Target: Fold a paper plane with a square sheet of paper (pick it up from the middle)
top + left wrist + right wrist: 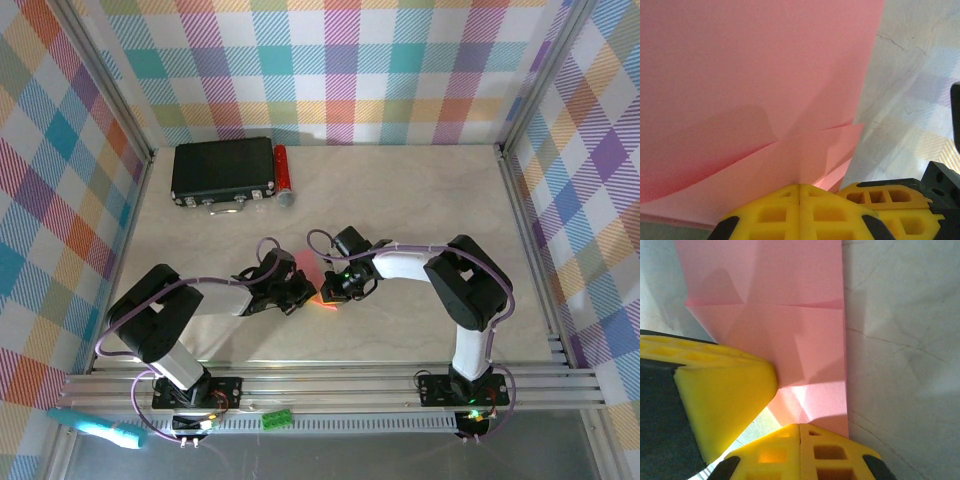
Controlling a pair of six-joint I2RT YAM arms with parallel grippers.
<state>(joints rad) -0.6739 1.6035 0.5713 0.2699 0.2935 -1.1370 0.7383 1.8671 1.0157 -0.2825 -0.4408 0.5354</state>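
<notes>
Pink-red and thin, the square sheet of paper (305,268) sits at the middle of the top view, already creased, with overlapping flaps, held between the two claws. The left claw (799,189) is pressed together, pinching the sheet's near edge. The right claw (800,429) is likewise pressed together on an edge just beside it. To fold well here, I judge the right pinch should stay firm and still while the left claw opens and moves away without pulling the flap, since such paper slips or tears easily. The pale marbled bench (420,200) lies beneath. A black box (222,168) and a red cylinder (283,172) rest at upper left, well apart from the work, inside bright checked walls (340,60).
</notes>
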